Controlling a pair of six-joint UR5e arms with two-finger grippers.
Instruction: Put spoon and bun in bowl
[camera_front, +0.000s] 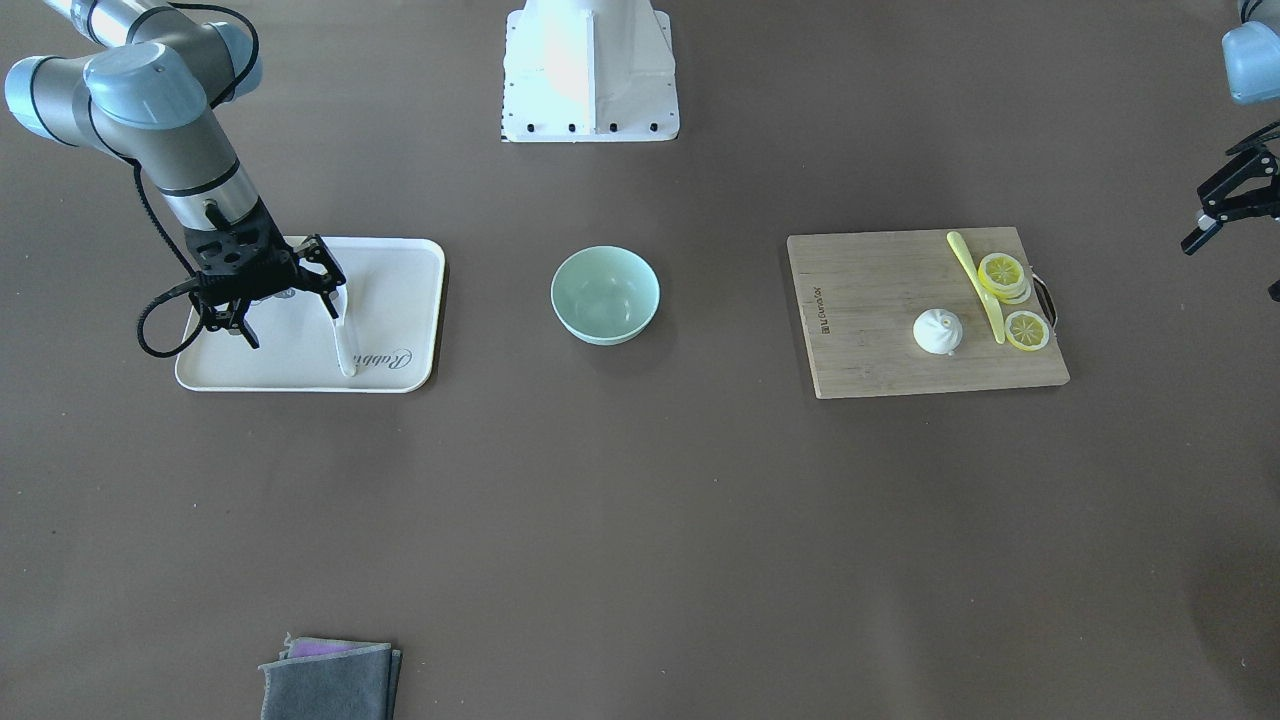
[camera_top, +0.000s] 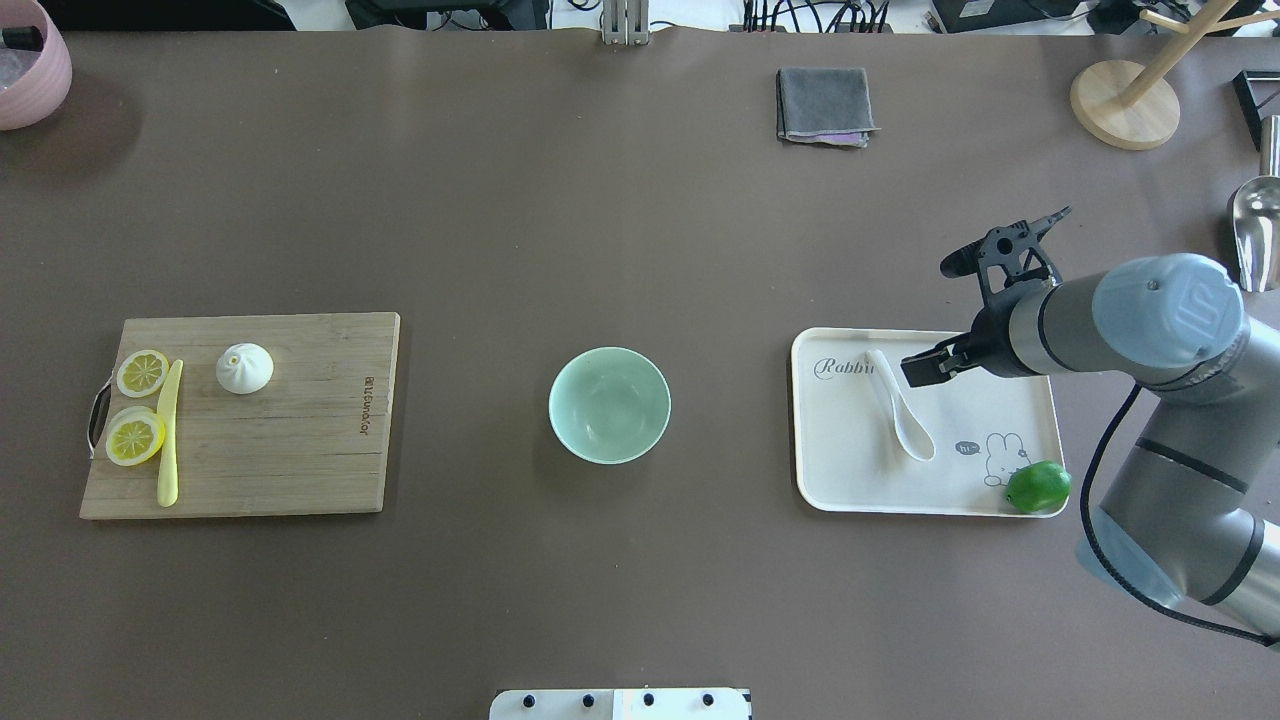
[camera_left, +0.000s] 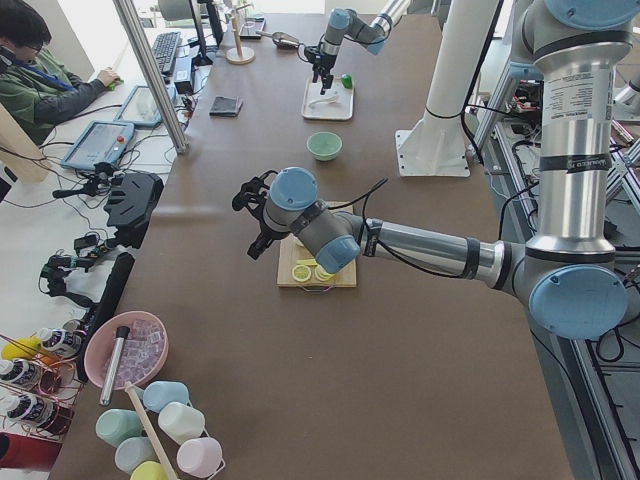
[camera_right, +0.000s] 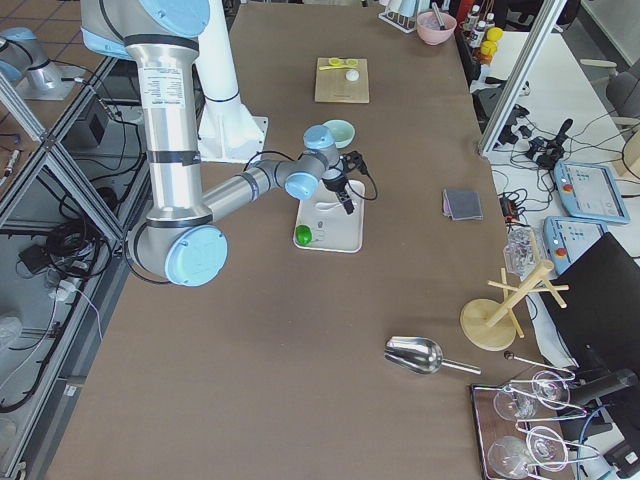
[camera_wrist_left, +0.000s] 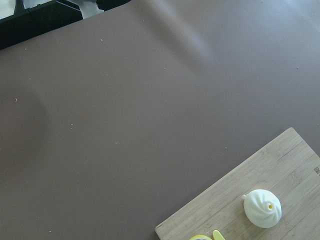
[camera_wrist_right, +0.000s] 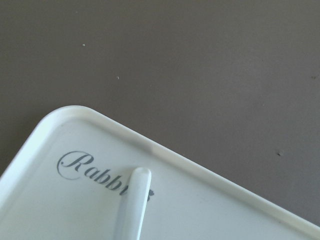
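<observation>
The white spoon (camera_top: 900, 415) lies in the cream tray (camera_top: 850, 480), handle toward the far side; it also shows in the front view (camera_front: 346, 350) and the right wrist view (camera_wrist_right: 132, 205). My right gripper (camera_top: 930, 320) is open and hangs just over the spoon's handle, holding nothing. The white bun (camera_top: 245, 367) sits on the wooden cutting board (camera_top: 300, 440) and shows in the left wrist view (camera_wrist_left: 262, 208). The mint-green bowl (camera_top: 609, 404) stands empty mid-table. My left gripper (camera_front: 1235, 225) is open and empty, raised beyond the board's outer end.
Three lemon slices (camera_top: 140, 372) and a yellow-green knife (camera_top: 168, 432) lie on the board. A green lime (camera_top: 1038, 486) sits in the tray's near corner. A grey cloth (camera_top: 823, 105), a pink bowl (camera_top: 25, 65), a wooden stand (camera_top: 1125, 100) and a metal scoop (camera_top: 1255, 230) lie at the table's far edge and corners.
</observation>
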